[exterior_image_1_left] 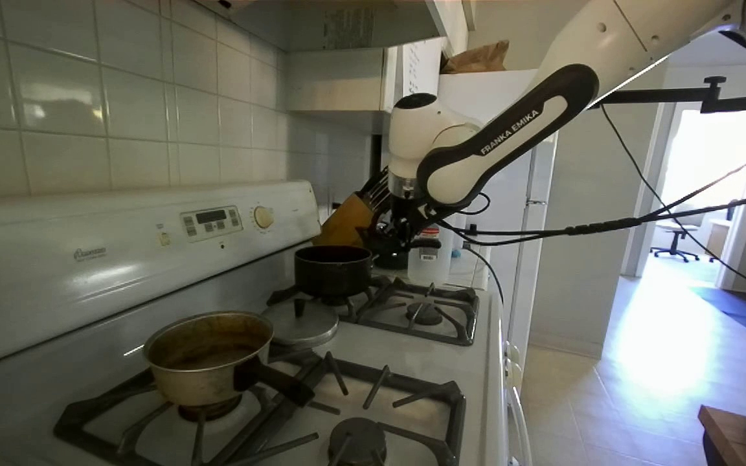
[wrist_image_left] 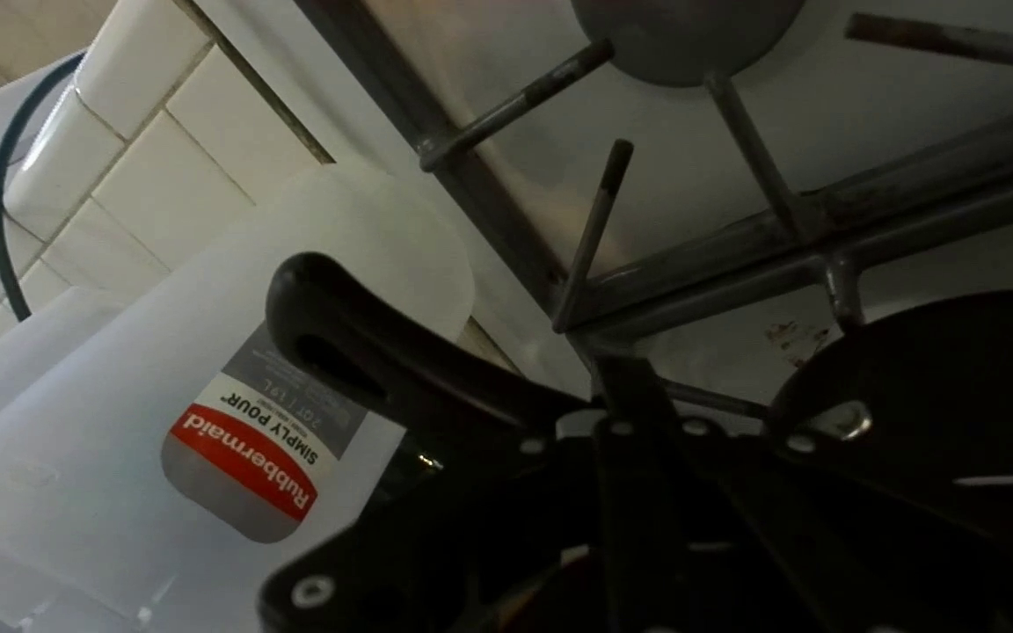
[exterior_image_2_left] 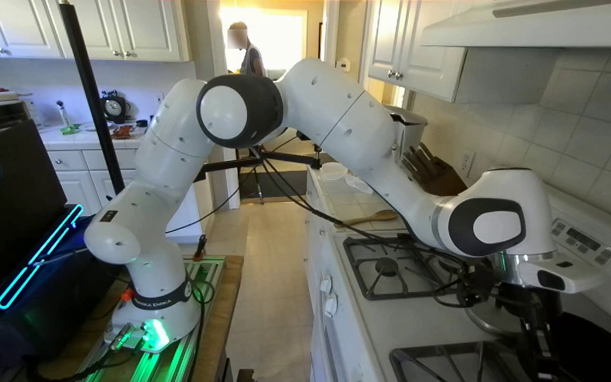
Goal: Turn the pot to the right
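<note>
The black pot [exterior_image_1_left: 332, 275] stands upright on a rear burner; its dark side also shows in the wrist view [wrist_image_left: 929, 396] and, as a large dark shape, in an exterior view [exterior_image_2_left: 602, 347]. Its long black handle [wrist_image_left: 419, 360] points away from the stove's back, toward a white jug [wrist_image_left: 251, 422]. My gripper [wrist_image_left: 634, 378] is low at the handle, beside the pot. Its fingertips are together with nothing seen between them. The fingers cover part of the handle; how they touch it is too dark to tell. The gripper also shows in both exterior views [exterior_image_1_left: 397, 234] [exterior_image_2_left: 541, 345].
The tan pot [exterior_image_1_left: 208, 382] sits on another burner, handle toward the stove's front. A metal lid [exterior_image_1_left: 302, 327] lies between the pots. Black grates [exterior_image_1_left: 421, 314] cover the burners. A knife block [exterior_image_1_left: 347, 217] stands behind the black pot. Cables hang from the arm.
</note>
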`<action>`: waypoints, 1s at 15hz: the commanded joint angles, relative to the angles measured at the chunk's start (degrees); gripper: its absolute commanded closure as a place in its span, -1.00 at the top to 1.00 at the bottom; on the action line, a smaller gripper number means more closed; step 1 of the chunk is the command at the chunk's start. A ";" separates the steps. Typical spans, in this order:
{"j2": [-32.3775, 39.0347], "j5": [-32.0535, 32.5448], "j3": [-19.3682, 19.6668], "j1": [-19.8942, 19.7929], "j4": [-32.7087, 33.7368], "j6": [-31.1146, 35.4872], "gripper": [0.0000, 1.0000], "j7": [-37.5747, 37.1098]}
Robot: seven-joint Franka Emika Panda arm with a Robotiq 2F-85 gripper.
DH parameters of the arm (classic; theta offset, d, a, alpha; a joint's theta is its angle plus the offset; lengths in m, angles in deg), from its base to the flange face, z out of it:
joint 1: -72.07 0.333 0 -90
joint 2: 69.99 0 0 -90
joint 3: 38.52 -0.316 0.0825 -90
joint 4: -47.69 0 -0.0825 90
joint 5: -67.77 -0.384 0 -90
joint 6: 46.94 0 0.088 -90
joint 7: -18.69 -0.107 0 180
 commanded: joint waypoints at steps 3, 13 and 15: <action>3.94 -1.47 0.51 -0.35 5.83 -1.27 -1.00 1.76; 1.99 -2.64 -0.33 0.01 3.70 -2.14 -1.00 3.59; -0.23 -3.00 -0.73 0.86 1.39 -3.03 -1.00 4.05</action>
